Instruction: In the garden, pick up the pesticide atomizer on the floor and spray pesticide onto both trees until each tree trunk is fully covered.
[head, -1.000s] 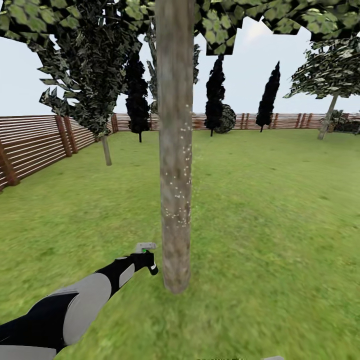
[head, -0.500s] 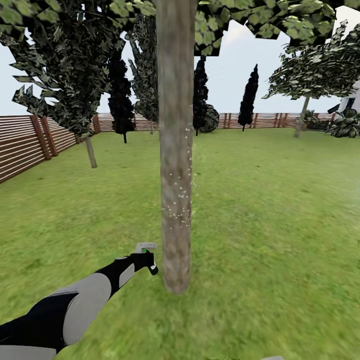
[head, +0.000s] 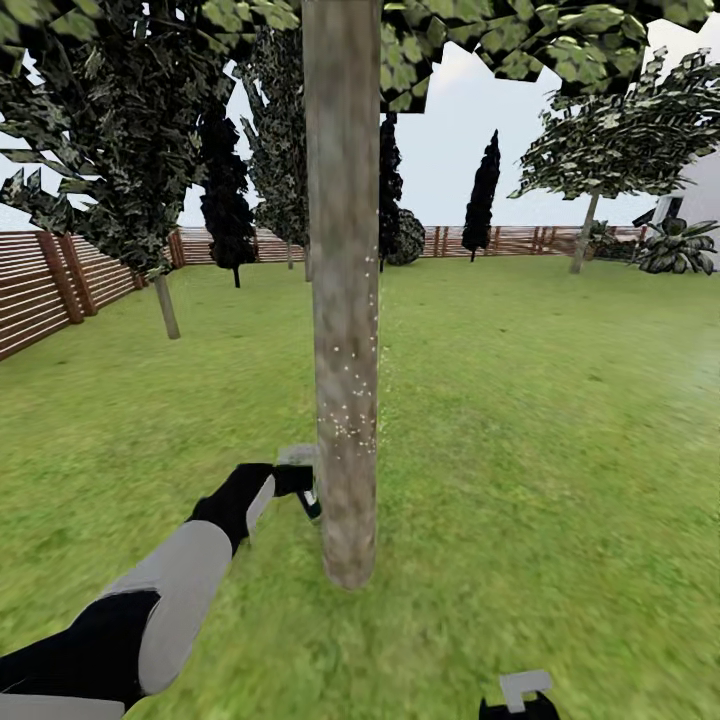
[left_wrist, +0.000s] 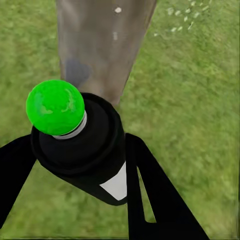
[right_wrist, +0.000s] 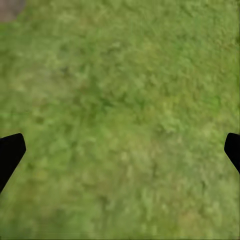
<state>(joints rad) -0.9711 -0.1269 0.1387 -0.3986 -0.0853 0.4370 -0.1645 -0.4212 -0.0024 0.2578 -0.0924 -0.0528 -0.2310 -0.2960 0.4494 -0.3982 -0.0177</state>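
Spraying under way on one trunk (head: 343, 300).
Left gripper (left_wrist: 75, 165) grips the bottle (left_wrist: 80, 145); white specks (head: 350, 425) cover a patch only.

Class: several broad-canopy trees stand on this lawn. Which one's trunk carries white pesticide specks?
The nearest trunk, the thick one at centre beside the left gripper holding the atomizer. Specks dot its right edge; the far trees' trunks by the fence look bare.

Rough mottled bark trunk (head: 343, 300)

White-specked grey-brown tree trunk (head: 345, 300), green lawn (head: 540, 420)
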